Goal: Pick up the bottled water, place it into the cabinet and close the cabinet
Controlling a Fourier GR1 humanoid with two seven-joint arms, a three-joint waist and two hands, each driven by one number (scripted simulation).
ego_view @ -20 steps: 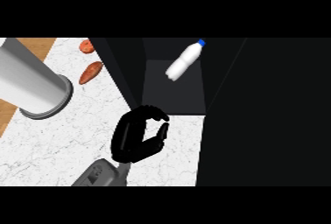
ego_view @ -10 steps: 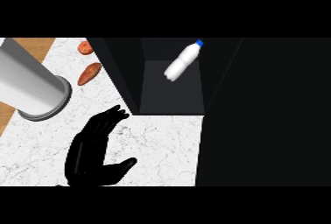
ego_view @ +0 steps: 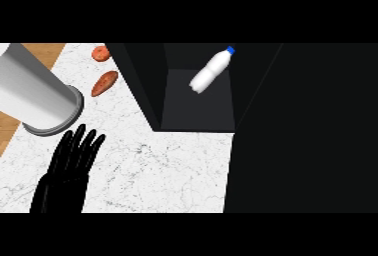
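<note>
The robot's left hand (ego_view: 69,171) shows low on the white marbled surface (ego_view: 170,175), its black fingers (ego_view: 83,145) straight and spread, pointing away from the robot and holding nothing. The white plastic water bottle with a blue cap (ego_view: 210,73) lies tilted inside the open black cabinet (ego_view: 140,80), well up and to the right of the hand and clear of it, cap end farthest from the hand. Just beyond the fingertips sits the rim of a large grey metal cylinder (ego_view: 37,97), which slants up and to the left. Two orange-brown oval vegetables (ego_view: 104,83) lie farther ahead of the hand, between the cylinder and the cabinet's left wall. The right hand is out of sight.
</note>
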